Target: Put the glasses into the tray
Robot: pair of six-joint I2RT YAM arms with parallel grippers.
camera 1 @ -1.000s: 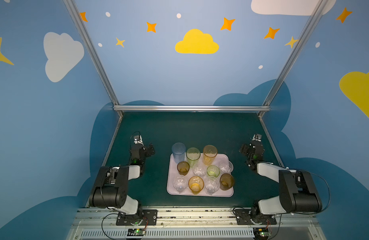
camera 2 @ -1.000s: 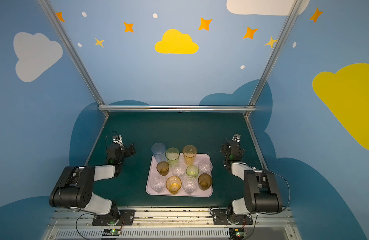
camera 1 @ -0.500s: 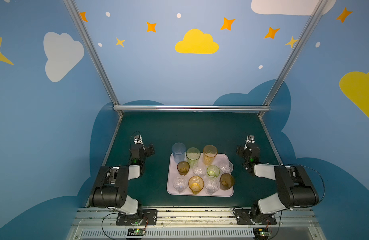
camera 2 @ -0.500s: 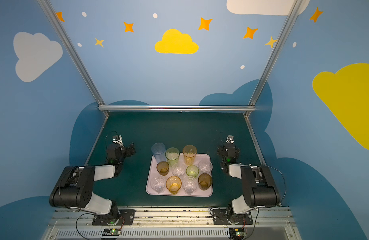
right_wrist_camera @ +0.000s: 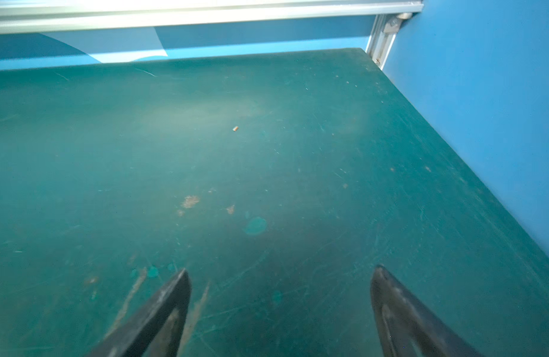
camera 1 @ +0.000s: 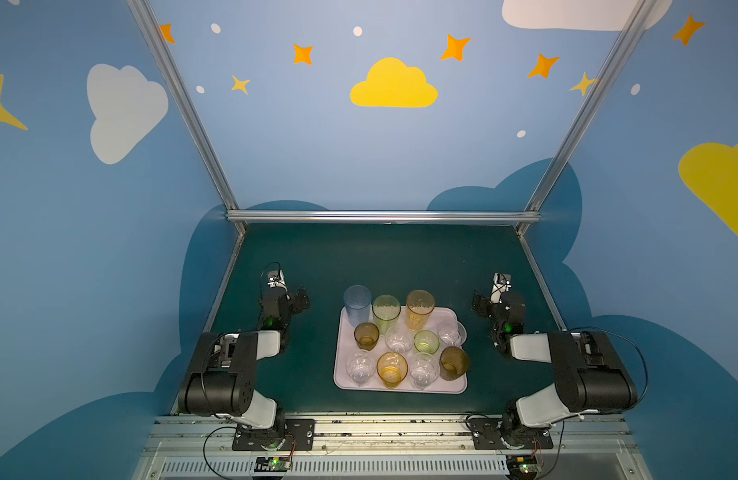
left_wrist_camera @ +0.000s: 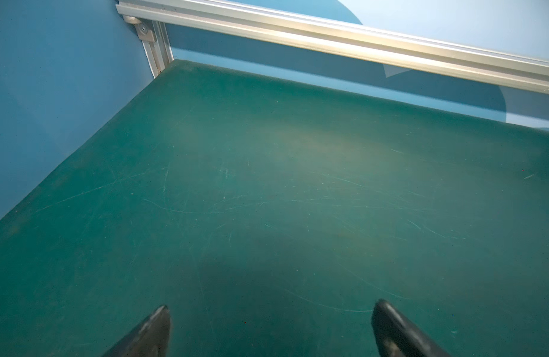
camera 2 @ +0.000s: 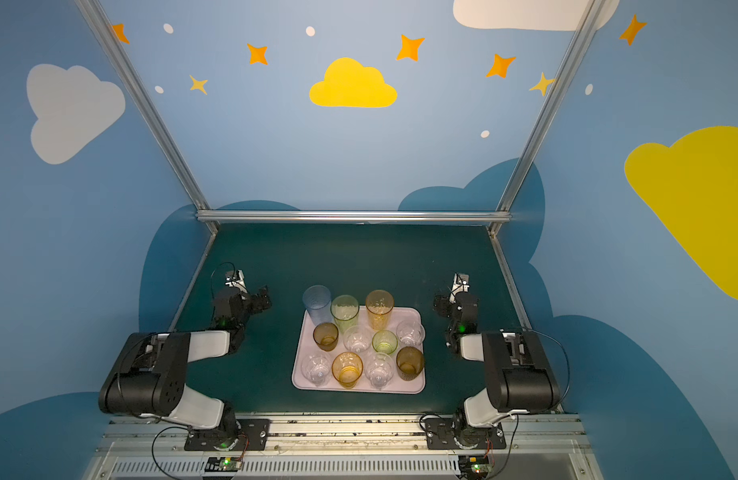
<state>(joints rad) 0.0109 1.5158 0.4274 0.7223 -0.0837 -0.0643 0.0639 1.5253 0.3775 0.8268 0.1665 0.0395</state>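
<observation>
The left fingers and the right fingers stood wide apart and held nothing; only the dark green surface lay under them. During the last second the right arm had only shifted a little beside the pale lilac rectangular tray, and the left arm had stayed. So I judged the placing finished. The see-through glasses, clear, green, amber, brown, orange and blue, stood upright and close together inside the tray.
</observation>
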